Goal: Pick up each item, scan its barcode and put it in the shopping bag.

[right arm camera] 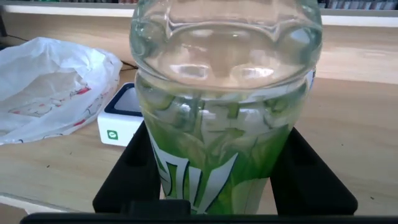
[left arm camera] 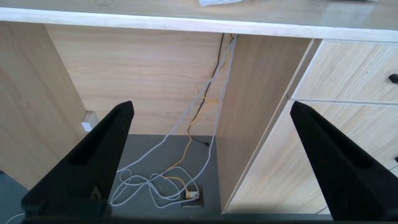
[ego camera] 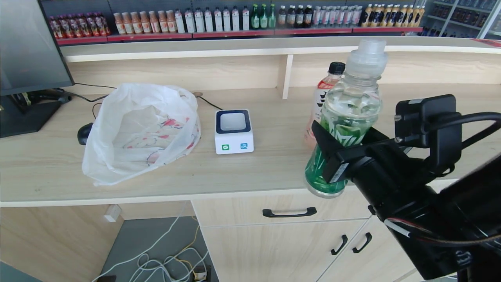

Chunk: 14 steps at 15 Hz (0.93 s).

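**Bag**: white film with red print, slumped on the counter at the robot's left. Its mouth is open and faces forward and up. Whether anything lies inside cannot be told.

**Scanner**: white cube with a dark-framed window on top, just beside the bag.

**Green bottle**: clear plastic with a green label and a clear cap, holding clear liquid. It is off the counter, over its front edge, to the right of the scanner. The long axis is near vertical with the cap up, the top leaning slightly to the robot's right.

**Right gripper**: fingers clamped on the green bottle's labelled lower body, one on each side.

**Pink bottle**: black cap and pinkish contents, standing upright on the counter just behind the green bottle.

**Left gripper**: fingers spread wide and empty, low before the counter's open bay, over floor cables.
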{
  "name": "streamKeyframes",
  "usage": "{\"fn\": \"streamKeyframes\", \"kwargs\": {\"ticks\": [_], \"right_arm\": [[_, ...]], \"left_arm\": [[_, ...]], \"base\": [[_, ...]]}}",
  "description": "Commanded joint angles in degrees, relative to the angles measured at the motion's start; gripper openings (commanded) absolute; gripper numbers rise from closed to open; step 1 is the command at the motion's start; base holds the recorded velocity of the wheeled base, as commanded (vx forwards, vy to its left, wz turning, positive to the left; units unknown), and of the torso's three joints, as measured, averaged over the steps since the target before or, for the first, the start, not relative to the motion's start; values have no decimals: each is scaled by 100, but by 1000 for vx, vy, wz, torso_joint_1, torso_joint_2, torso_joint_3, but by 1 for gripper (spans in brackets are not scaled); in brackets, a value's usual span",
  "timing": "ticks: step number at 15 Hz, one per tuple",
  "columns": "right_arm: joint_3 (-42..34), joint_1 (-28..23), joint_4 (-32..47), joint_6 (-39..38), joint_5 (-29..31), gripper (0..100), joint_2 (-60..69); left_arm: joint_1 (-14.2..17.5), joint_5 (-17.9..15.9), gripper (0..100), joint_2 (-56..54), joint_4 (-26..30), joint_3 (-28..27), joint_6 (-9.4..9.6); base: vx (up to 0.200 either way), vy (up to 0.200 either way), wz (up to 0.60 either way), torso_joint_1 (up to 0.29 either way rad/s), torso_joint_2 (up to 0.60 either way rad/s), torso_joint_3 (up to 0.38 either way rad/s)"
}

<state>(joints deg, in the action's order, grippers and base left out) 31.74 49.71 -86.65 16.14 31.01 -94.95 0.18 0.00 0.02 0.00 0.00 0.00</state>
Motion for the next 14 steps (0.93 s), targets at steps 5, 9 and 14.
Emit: {"fn": "streamKeyframes", "kwargs": {"ticks": [5,9,14], "right_arm": [[-617,302,-71,197,-8,0,355],[-626,794,-71,768,-16,0,311],[-590,1902,-71,1699,19,0,-15]], "left_arm": [[-1,0,100,-2,0,0,0],[-1,0,100,-2,0,0,0],[-1,0,100,-2,0,0,0]], "base": [[0,0,0,0,0,0],[0,0,0,0,0,0],[0,0,0,0,0,0]]}}
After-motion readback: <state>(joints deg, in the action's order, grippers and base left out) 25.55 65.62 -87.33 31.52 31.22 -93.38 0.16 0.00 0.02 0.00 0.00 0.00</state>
